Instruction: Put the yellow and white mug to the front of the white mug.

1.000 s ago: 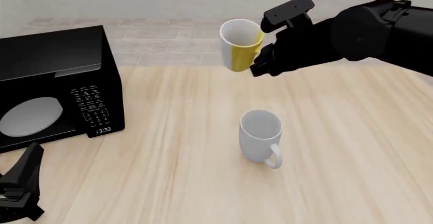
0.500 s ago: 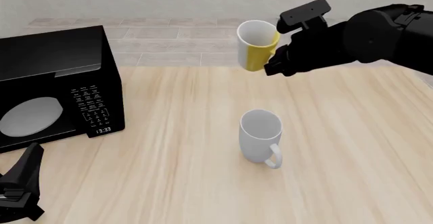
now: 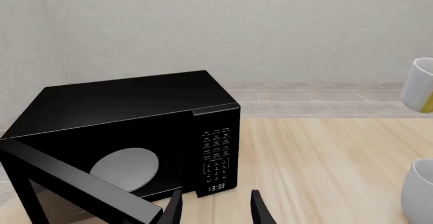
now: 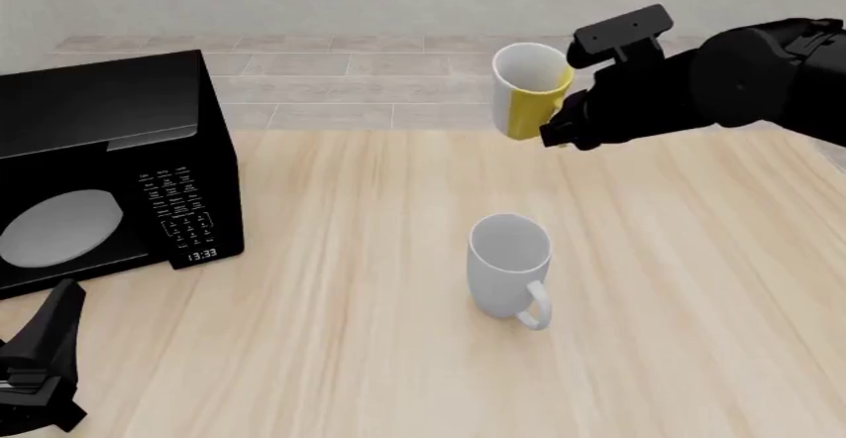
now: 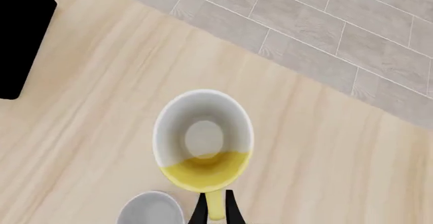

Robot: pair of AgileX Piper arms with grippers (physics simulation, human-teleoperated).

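The yellow and white mug (image 4: 530, 91), white-rimmed with a yellow lower body, hangs upright, its handle gripped by the right hand (image 5: 216, 209), above the counter (image 4: 396, 359).

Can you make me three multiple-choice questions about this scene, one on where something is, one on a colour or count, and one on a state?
1. Where is the yellow and white mug?
A. Inside the microwave
B. Held in the air
C. Lying on the table

2. How many mugs are there?
A. One
B. Two
C. Three

3. How is the white mug sitting?
A. Upright on the table
B. Tipped on its side
C. Upside down

Answers:
1 B: the right gripper pinches its handle above the table.
2 B: one yellow and white, one all white.
3 A: its open mouth faces up.
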